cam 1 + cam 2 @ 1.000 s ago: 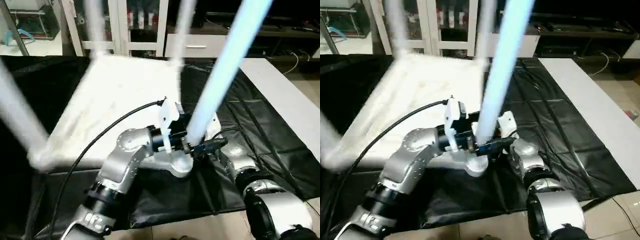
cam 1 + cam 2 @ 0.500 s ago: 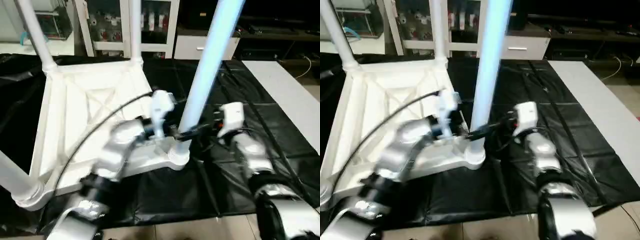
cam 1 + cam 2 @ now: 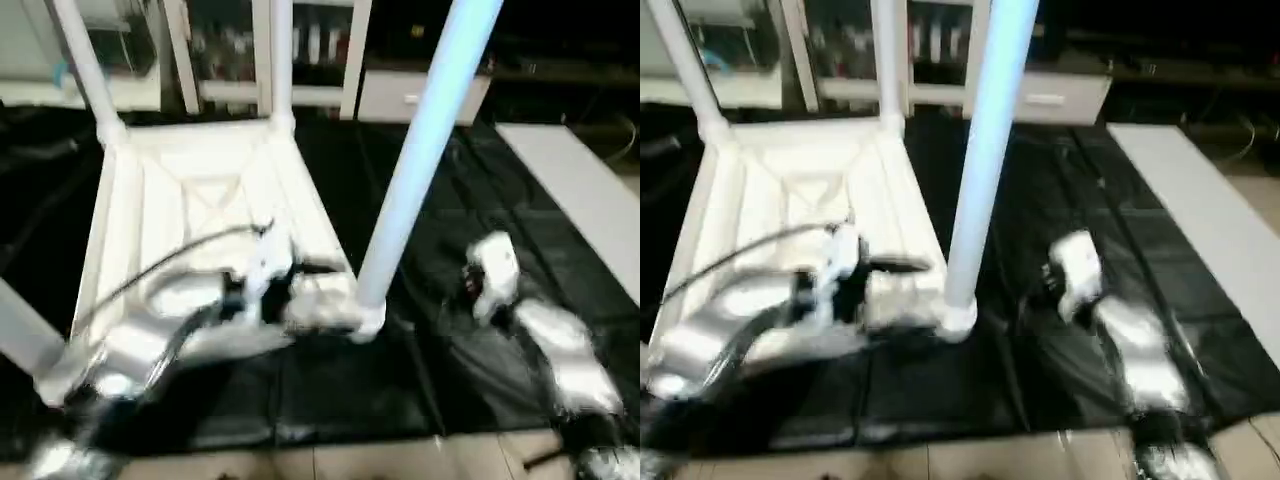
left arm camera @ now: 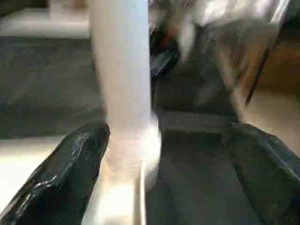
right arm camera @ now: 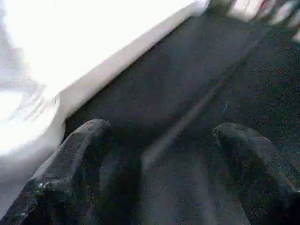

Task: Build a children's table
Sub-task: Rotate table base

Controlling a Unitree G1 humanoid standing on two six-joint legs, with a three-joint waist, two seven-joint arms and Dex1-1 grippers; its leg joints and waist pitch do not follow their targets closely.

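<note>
The white table top [image 3: 200, 190] lies upside down on a black mat, its X-ribbed underside facing up. Its legs stand upward in the corner sockets: the near right leg [image 3: 420, 150], two far ones [image 3: 85, 70] [image 3: 280, 60] and the near left one [image 3: 20, 335]. My left gripper [image 4: 164, 164] is open, its fingers [image 4: 61, 178] spread beside the foot of the near right leg [image 4: 122, 70] without touching it. My right gripper [image 5: 161, 154] hangs open over the mat with nothing between its fingers, right of the leg's socket [image 3: 365, 315].
The black mat [image 3: 450, 200] covers the work table under and around the white table top. A white panel [image 3: 580, 190] lies along its right side. White cabinets [image 3: 300, 40] stand at the back. Light floor [image 3: 350, 465] shows along the near edge.
Both grippers have drawn back from the foot of the near right leg: the left arm toward the left and lower, the right arm out to the right. The camera has shifted too.
</note>
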